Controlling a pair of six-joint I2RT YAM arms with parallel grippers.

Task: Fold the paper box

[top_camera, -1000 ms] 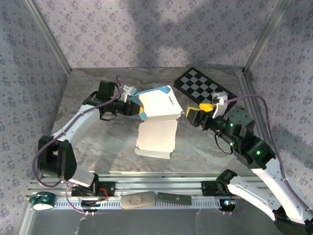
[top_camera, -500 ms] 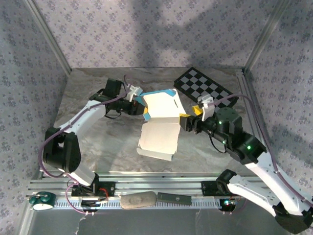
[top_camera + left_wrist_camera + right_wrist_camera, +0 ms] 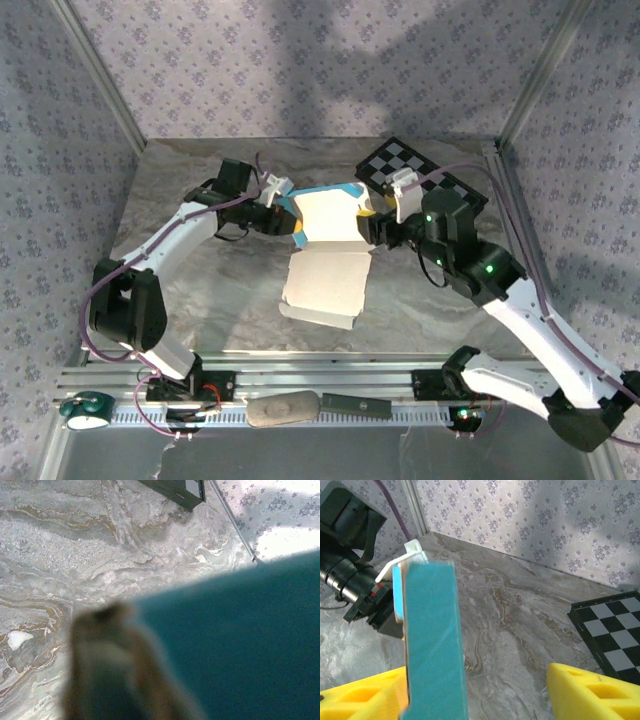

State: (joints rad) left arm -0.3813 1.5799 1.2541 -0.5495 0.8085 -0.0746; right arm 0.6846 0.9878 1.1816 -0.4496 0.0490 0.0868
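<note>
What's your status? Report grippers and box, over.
Left gripper shut on paper box, left edge. Right gripper open, straddling its raised right flap. Box half-folded, front panel flat. Checkerboard behind, apart from box.

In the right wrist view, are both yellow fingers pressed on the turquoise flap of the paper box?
No: the paper box stands beside one yellow finger, while the other finger is far off, with table between.

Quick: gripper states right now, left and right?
Left gripper: closed on the paper box.
Right gripper: open, fingers either side of its turquoise flap.
</note>
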